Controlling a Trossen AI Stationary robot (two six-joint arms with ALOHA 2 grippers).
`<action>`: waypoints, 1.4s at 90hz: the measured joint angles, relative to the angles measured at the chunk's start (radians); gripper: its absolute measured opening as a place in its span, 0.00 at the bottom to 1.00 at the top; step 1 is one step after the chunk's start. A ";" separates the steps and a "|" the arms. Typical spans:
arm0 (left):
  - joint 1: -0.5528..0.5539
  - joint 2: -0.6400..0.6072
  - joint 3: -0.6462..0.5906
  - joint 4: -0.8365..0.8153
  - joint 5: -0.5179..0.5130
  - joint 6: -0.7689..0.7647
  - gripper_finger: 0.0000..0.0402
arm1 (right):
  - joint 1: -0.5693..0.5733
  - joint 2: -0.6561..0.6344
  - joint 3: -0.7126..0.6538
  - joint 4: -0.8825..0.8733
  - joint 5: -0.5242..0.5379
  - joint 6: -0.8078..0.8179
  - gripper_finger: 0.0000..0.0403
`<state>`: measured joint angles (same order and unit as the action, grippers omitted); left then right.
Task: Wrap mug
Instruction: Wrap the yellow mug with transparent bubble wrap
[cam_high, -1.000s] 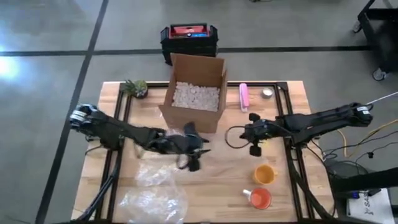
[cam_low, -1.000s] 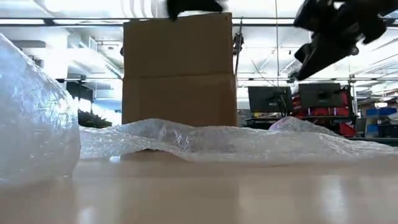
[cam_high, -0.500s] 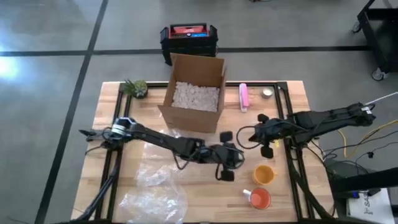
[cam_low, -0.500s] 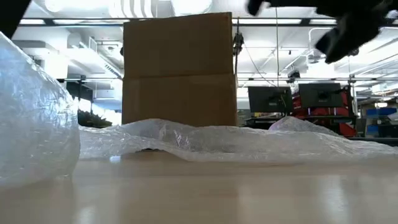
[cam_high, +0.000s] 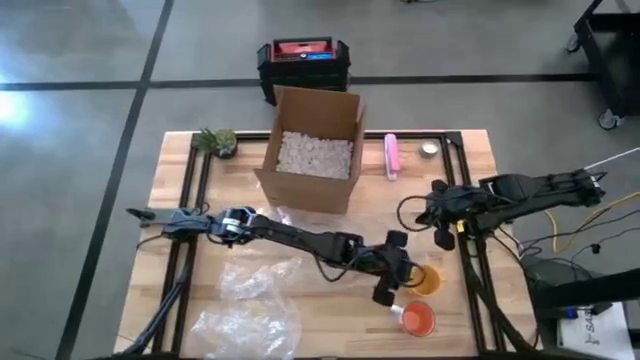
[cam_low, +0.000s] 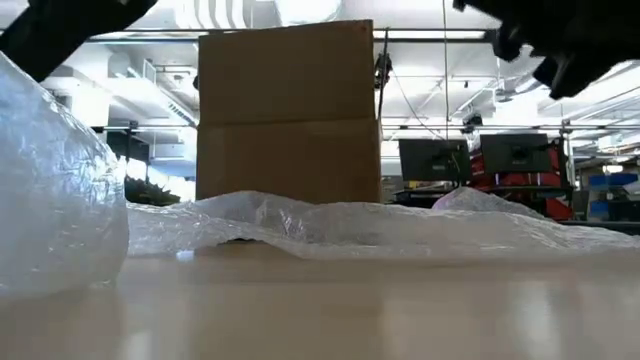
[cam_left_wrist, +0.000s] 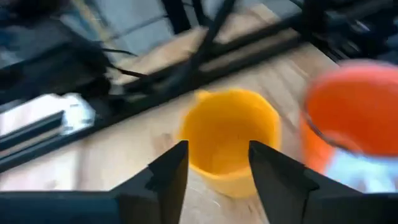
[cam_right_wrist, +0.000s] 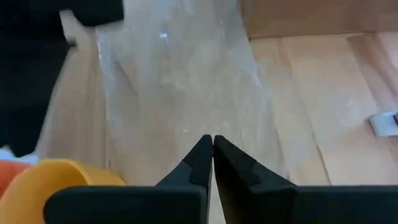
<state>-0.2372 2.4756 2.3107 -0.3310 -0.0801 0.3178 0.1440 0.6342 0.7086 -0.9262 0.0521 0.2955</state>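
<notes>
Here the yellow mug (cam_high: 425, 279) stands upright near the table's (cam_high: 500, 200) right front, an orange mug (cam_high: 419, 319) just in front of it toward the table's front edge. The left gripper (cam_high: 392, 275), stretched far across from the left side, hovers just beside the yellow mug; in the left wrist view its fingers (cam_left_wrist: 169, 176) stand apart with the mug (cam_left_wrist: 229, 139) framed between them, not yet touched. The step in hand looks like the reach for the mug, ahead of any wrapping. The next move would call for closing in on the rim without nudging the orange mug (cam_left_wrist: 351, 124). The right gripper (cam_high: 441, 228) waits above the table behind the mugs, its fingers (cam_right_wrist: 202, 163) pressed together on nothing. Crumpled bubble wrap (cam_high: 250, 305) lies on the left front, with more stretched flat across the middle of the table, close to the yellow mug. A cardboard box (cam_high: 312, 150) of packing peanuts stands at the back centre.
</notes>
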 joint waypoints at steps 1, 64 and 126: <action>0.001 0.000 0.000 0.001 0.000 0.012 0.47 | 0.000 0.000 -0.001 -0.007 0.000 0.000 0.00; 0.008 0.011 -0.126 0.161 0.098 0.384 0.38 | 0.000 0.004 -0.007 -0.026 0.000 0.006 0.00; 0.011 0.011 -0.216 0.388 0.093 0.539 0.23 | 0.000 0.004 -0.018 -0.018 0.001 0.011 0.00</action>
<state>-0.2260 2.4864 2.0946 0.0572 0.0132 0.8570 0.1440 0.6380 0.6903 -0.9442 0.0527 0.3065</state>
